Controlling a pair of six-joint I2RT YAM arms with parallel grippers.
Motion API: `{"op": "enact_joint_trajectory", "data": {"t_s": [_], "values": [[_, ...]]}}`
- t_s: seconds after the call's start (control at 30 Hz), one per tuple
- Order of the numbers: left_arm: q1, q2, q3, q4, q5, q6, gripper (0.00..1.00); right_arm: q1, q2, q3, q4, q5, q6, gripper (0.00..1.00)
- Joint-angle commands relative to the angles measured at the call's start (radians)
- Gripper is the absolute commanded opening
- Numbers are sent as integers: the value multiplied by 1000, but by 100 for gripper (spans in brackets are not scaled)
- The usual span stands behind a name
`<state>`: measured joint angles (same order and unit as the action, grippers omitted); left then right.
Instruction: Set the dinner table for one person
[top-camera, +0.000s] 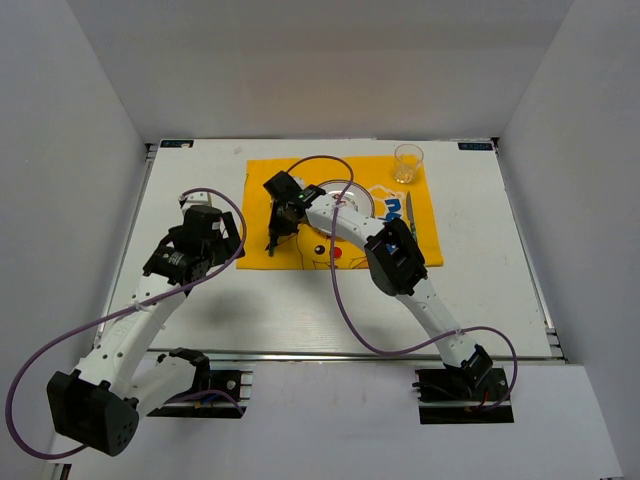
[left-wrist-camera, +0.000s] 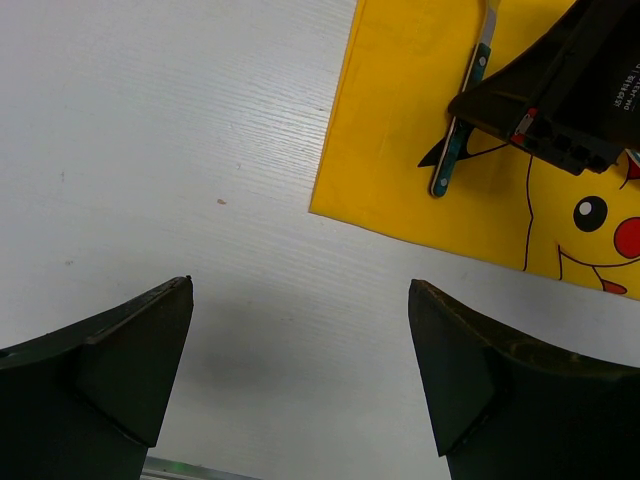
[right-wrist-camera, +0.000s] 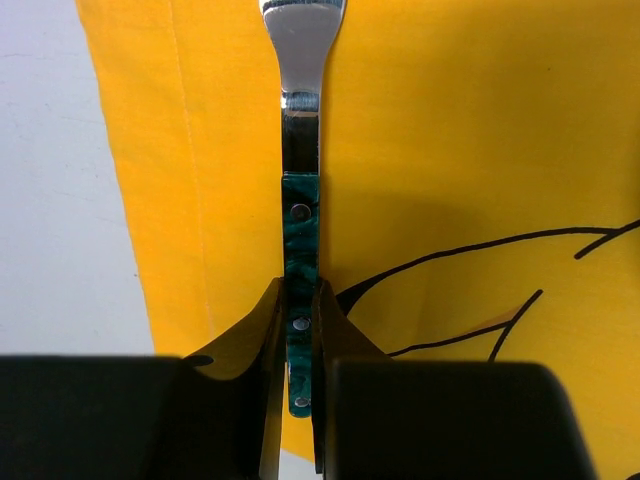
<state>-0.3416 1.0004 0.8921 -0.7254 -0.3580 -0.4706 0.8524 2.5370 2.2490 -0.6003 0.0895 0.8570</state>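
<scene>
The white dinner table carries a yellow cartoon-printed cloth. On the cloth a round plate shows partly under the right arm. A clear glass stands at the cloth's far right corner. My right gripper is over the left strip of the cloth, shut on a fork's green handle. The fork's metal neck points away from me, low over the cloth. The fork also shows in the left wrist view. My left gripper is open and empty over bare table, left of the cloth.
A thin utensil, perhaps a knife, lies along the cloth's right edge. A metal rail runs along the table's near edge. White walls close in the left, right and back. Purple cables loop from both arms.
</scene>
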Motion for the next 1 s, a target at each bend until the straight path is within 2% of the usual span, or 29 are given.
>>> {"op": "enact_joint_trajectory", "data": {"t_s": [0.0,0.5,0.53,0.6,0.63,0.7,0.73,0.77,0.83,0.87,0.9,0.97], "values": [[4,-11,10,7,5,6,98,2,3,49,45,-20,1,0],[4,-19,10,9,11,9,98,1,25,50,80,-54,20,0],[4,-19,10,11,11,9,98,0,28,49,80,-54,22,3],[4,-20,10,11,10,7,98,5,29,49,83,-57,22,14],[4,-20,10,11,11,9,98,4,29,50,82,-60,22,27],[4,-19,8,12,11,9,98,5,26,52,85,-63,22,40],[4,-20,8,11,11,9,98,5,16,52,85,-63,20,51],[4,-19,8,9,10,9,98,2,9,52,85,-63,19,51],[4,-19,10,11,7,6,98,5,-18,58,74,-54,16,63],[4,-19,8,9,5,7,98,2,-32,55,73,-42,8,73],[4,-19,10,9,4,6,98,4,-65,55,70,-36,2,89],[4,-23,11,4,-5,1,98,-1,-105,46,60,-21,-4,89]]}}
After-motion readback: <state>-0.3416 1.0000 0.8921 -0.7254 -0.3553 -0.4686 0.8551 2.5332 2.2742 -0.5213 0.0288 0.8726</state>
